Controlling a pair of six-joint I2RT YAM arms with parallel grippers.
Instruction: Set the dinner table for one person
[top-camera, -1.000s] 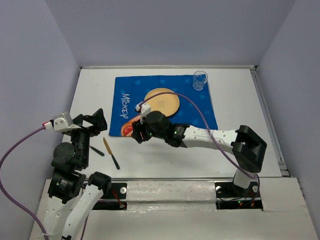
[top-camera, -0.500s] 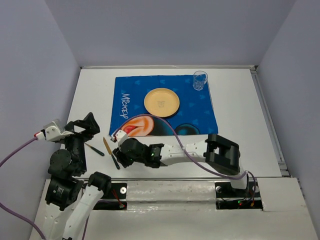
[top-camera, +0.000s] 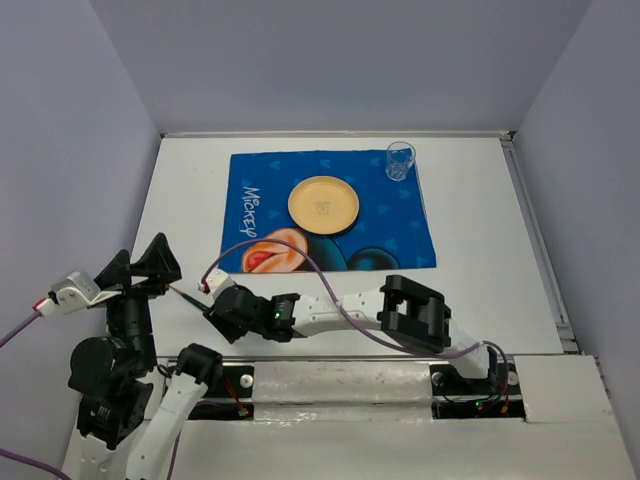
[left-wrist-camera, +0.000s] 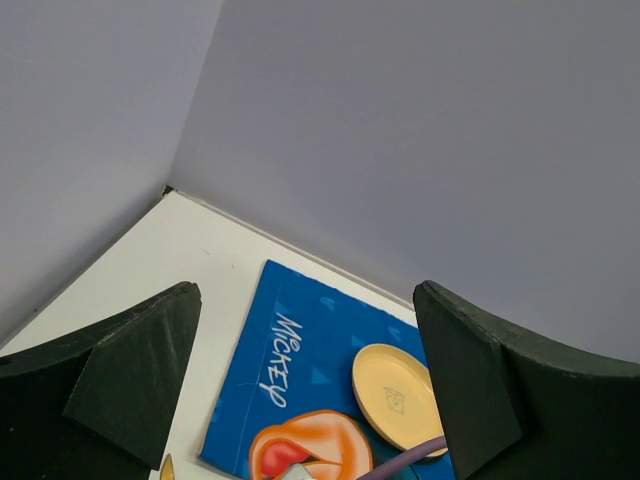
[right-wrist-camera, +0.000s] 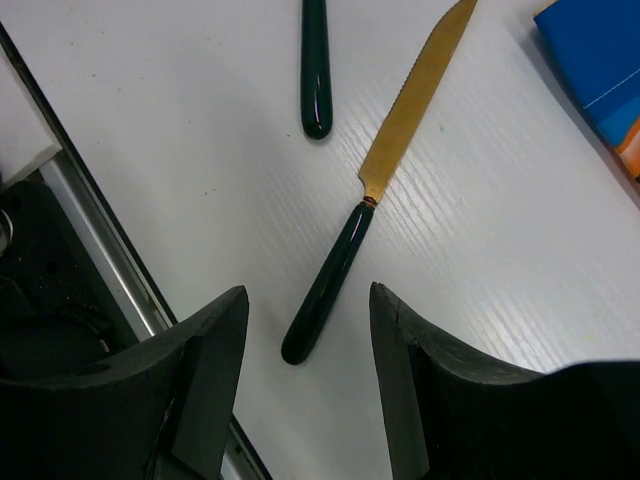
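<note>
The white dinner table (top-camera: 480, 260) holds a blue Mickey mat (top-camera: 330, 215) with a yellow plate (top-camera: 323, 204) and a clear glass (top-camera: 400, 160) at its far right corner. A knife with a gold blade and dark green handle (right-wrist-camera: 370, 230) lies on the bare table left of the mat. A second dark-handled utensil (right-wrist-camera: 315, 70) lies beside it. My right gripper (right-wrist-camera: 308, 390) is open and empty, low over the knife's handle end; it also shows in the top view (top-camera: 225, 305). My left gripper (top-camera: 140, 265) is open and empty, raised at the near left, looking at the mat (left-wrist-camera: 310, 370) and the plate (left-wrist-camera: 395, 395).
The table's near edge, with a metal rail (right-wrist-camera: 100, 250), runs just behind the right gripper. Grey walls close in the back and sides. The right arm's purple cable (top-camera: 300, 262) loops over the mat's near edge.
My right arm has swung from over the mat to the near left and now hangs over the knife. My left arm has drawn back to the left, still open.
</note>
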